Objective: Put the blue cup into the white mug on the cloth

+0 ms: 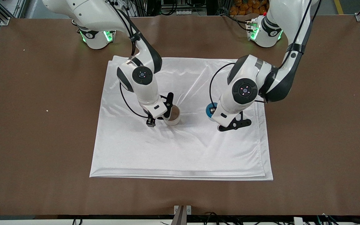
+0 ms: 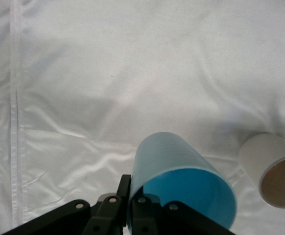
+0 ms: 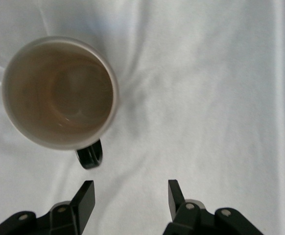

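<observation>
Right wrist view. An off-white round ceramic mug [image 3: 60, 93] stands upright on the glossy white wrinkled fabric cloth [image 3: 206, 98], its brownish interior empty and its small black handle [image 3: 90, 155] turned toward the right tool [image 3: 130, 198]. The tool's two black fingers [image 3: 85, 194] are spread apart above the cloth, beside the handle, touching nothing.

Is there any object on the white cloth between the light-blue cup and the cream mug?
Nothing visible: only bare white cloth lies between the light-blue cup, held by the left gripper, and the cream mug.
</observation>
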Available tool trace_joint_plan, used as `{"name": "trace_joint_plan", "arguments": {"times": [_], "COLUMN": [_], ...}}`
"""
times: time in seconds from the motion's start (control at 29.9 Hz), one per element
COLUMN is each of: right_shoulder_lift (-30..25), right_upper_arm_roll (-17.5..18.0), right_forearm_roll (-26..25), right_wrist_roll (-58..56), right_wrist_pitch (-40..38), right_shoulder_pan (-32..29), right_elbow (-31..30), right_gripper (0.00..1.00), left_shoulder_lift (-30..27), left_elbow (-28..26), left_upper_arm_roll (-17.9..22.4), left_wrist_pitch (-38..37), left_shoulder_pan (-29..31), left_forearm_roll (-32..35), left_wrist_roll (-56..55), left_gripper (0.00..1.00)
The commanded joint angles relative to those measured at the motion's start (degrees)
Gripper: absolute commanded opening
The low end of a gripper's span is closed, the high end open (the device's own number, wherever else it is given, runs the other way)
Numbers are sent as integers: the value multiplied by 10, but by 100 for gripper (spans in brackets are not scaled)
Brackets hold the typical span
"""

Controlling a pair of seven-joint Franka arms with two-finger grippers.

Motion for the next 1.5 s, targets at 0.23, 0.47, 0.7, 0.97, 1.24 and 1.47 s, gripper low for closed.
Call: {"name": "trace_joint_plan", "arguments": {"times": [0.23, 0.47, 0.7, 0.97, 1.24, 1.47], "right_shoulder_lift": [-118, -167, -206, -255, -290, -299], "right_upper_arm_roll": [6, 8, 6, 6, 4, 3], "right_forearm_roll": [-6, 3, 36, 37, 35, 35], "right_wrist_roll": [12, 12, 25, 128, 210, 273], "right_wrist_pitch": [-77, -105, -146, -225, -274, -297], "right_shoulder_pan": [-84, -154, -208, -249, -276, -296], "right_elbow": [-12, -12, -13, -14, -14, -12], "right_gripper": [79, 82, 82, 82, 82, 82], "left_shoulder_lift": [27, 49, 60, 73, 100, 113], "left_elbow": [35, 38, 46, 47, 47, 45], "left_upper_arm_roll": [7, 7, 7, 7, 7, 7], "left_wrist_pitch": [23, 82, 103, 167, 206, 206], "left_shoulder_pan": [-58, -91, -117, -125, -132, -144], "left_forearm_roll": [-43, -43, -43, -43, -43, -42], "left_wrist_roll": [-39, -94, -121, -159, -183, -187], "left_gripper": [0, 0, 0, 0, 0, 0]}}
